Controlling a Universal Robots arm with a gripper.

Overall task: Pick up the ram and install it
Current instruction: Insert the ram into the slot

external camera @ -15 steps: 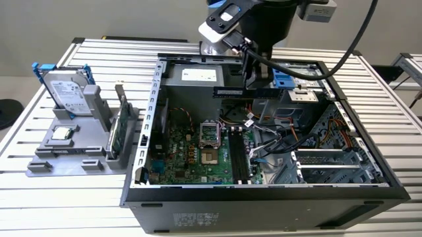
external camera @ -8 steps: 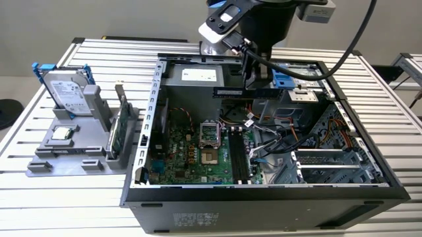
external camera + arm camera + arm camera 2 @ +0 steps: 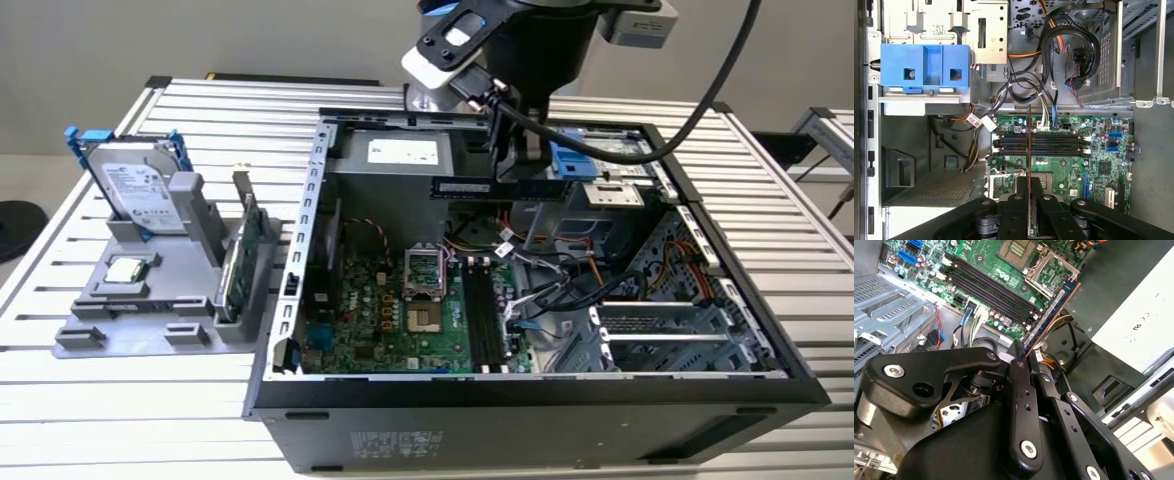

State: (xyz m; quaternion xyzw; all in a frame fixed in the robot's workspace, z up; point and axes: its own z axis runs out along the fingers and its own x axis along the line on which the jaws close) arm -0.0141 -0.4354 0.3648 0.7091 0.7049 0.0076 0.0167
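the long, thin dark blue ram stick (image 3: pixel 497 187) is clamped between the black fingers (image 3: pixel 1021 385) of the gripper (image 3: pixel 523 165). it is held in the air inside the open black computer case (image 3: pixel 534 420), above the green motherboard (image 3: pixel 400 310) and apart from the black memory slots (image 3: pixel 1054 145).

It looked like a robotics lab: an opened computer case (image 3: pixel 534 435) lay on a slatted metal table (image 3: pixel 120 425), a hard drive (image 3: pixel 134 195) standing in a grey parts fixture (image 3: pixel 134 322) beside it.
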